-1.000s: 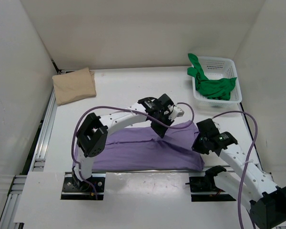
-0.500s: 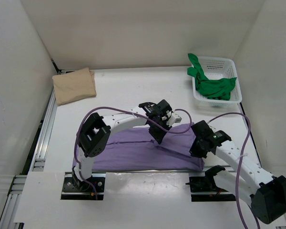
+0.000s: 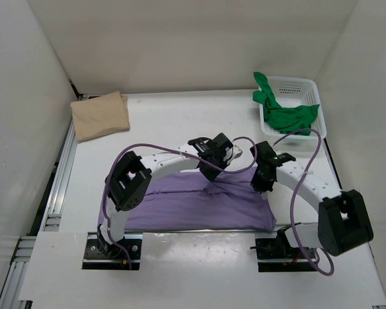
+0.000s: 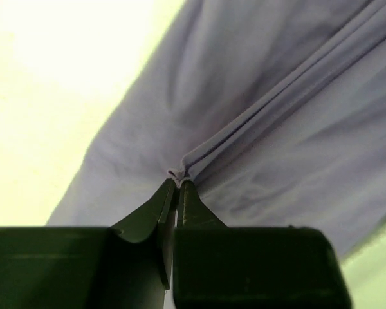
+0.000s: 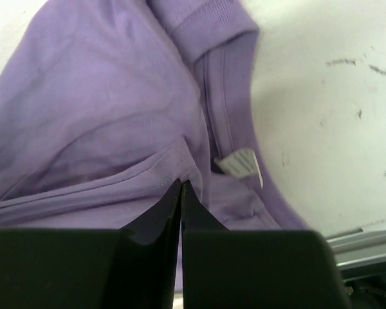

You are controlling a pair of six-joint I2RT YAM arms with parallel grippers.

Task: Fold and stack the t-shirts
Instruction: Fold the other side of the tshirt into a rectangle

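Left claw (image 4: pixel 174 187) and right claw (image 5: pixel 181 187) are clenching limp purple t-shirt (image 3: pixel 180 206) pleats; doubled hems are likely offering surest hold.

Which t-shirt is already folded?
The beige t-shirt, far left: a compact folded pad. The purple t-shirt lies spread out; the green t-shirt is bunched in the basket.
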